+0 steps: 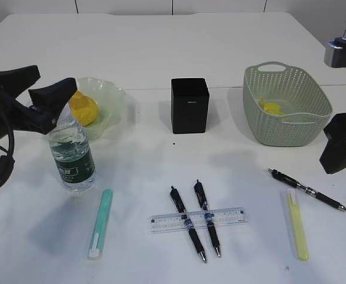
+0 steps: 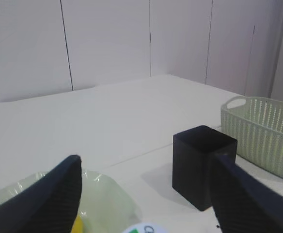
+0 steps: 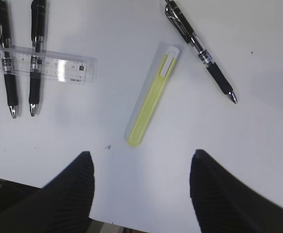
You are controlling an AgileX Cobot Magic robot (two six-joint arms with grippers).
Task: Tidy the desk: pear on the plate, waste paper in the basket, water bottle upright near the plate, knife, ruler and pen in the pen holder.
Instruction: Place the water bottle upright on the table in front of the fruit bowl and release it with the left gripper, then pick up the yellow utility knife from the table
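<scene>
bottle [image 1: 71, 155] before plate [image 1: 117, 97], holder [image 1: 189, 105] centre, basket [image 1: 285, 105] right — pens [image 1: 195, 220] across ruler [image 1: 198, 219]

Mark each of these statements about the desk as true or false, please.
1. The water bottle stands upright. True.
2. Two pens lie across the ruler. True.
3. The pen holder lies on its side. False: it stands upright.
4. The yellow knife is in the basket. False: it lies on the table beside a pen.
5. The right end effector holds a pen. False: it is open and holds nothing.
</scene>
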